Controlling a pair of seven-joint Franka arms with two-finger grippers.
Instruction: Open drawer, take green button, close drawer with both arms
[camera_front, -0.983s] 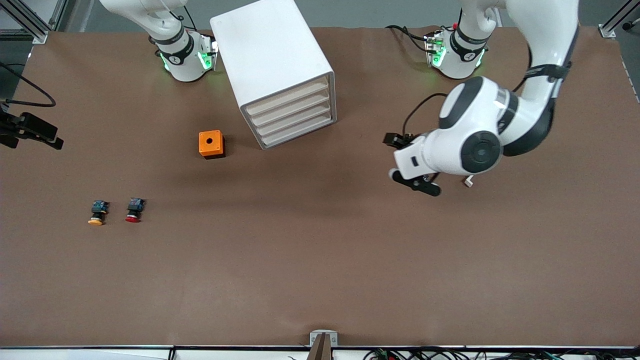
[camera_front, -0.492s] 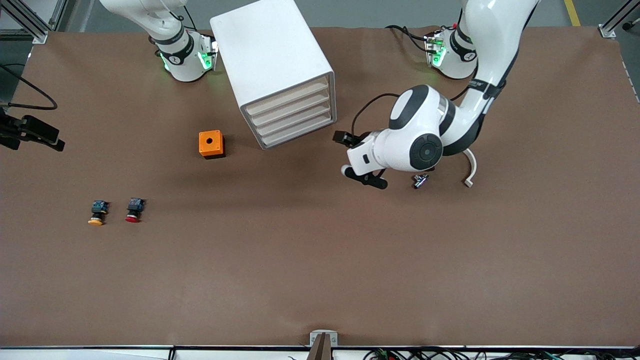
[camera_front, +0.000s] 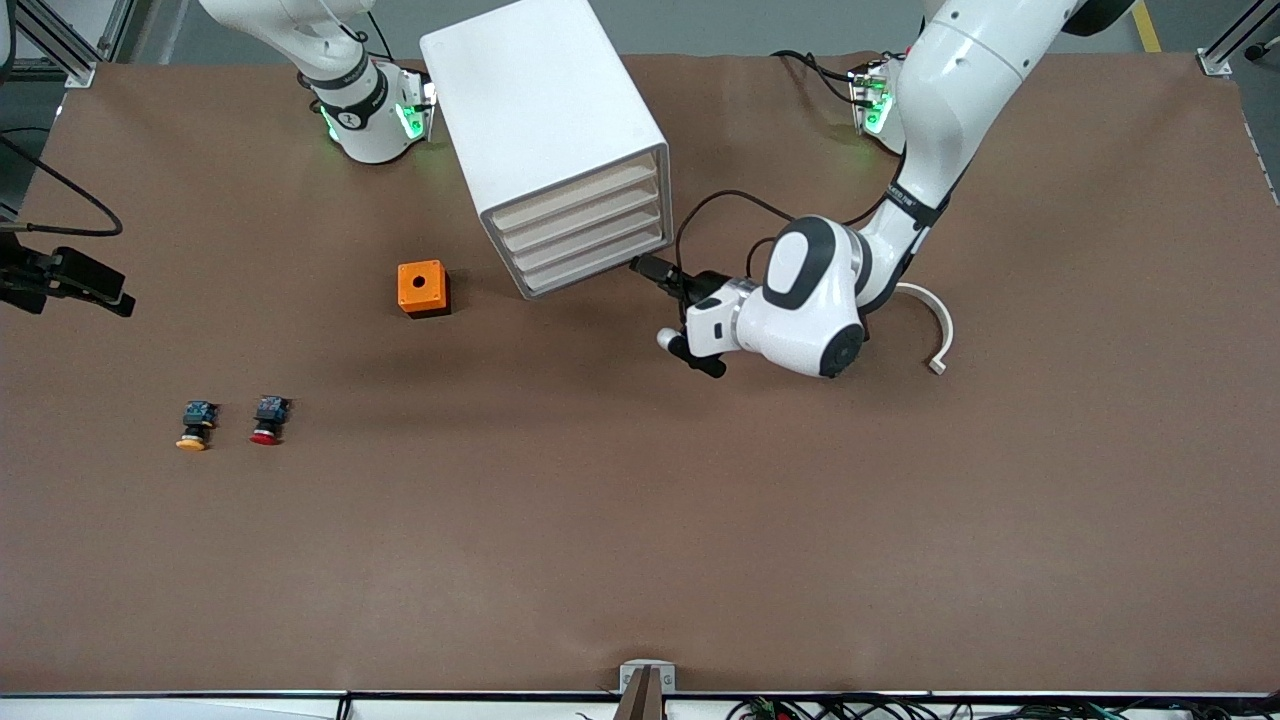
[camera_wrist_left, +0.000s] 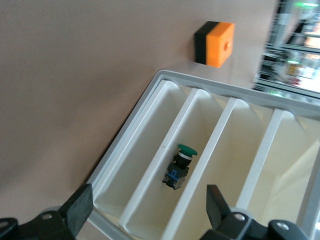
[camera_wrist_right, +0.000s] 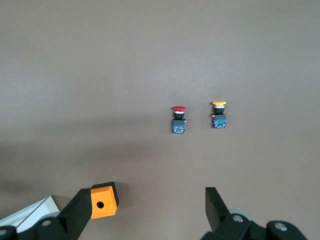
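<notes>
In the front view, we see the white cabinet (camera_front: 540, 110) standing on the bench (camera_front: 640, 520) between the two arm bases, with all four drawer fronts flush. The left end effector (camera_front: 657, 303) sits low, just in front of those fronts, its fingers spread wide and holding nothing. An orange box (camera_front: 423, 288) stands beside the cabinet toward the right arm's end. A red-capped button (camera_front: 268, 420) and a yellow-capped button (camera_front: 194, 425) lie side by side nearer the camera. A white curved piece (camera_front: 941, 311) lies toward the left arm's end. The right end effector (camera_front: 80, 278) hangs at the bench edge at the right arm's end. In the left wrist view, we look between the released left end effector (camera_wrist_left: 147, 200) into the four compartments. The button (camera_wrist_left: 179, 166), green cap and blue rear block, lies in the drawer (camera_wrist_left: 200, 120) second up from the bench, with the orange box (camera_wrist_left: 215, 42) beside the cabinet. In the right wrist view, the right end effector (camera_wrist_right: 148, 200) is spread and empty, high over the red button (camera_wrist_right: 177, 120), yellow button (camera_wrist_right: 218, 115), orange box (camera_wrist_right: 104, 202) and a cabinet corner (camera_wrist_right: 30, 212).
</notes>
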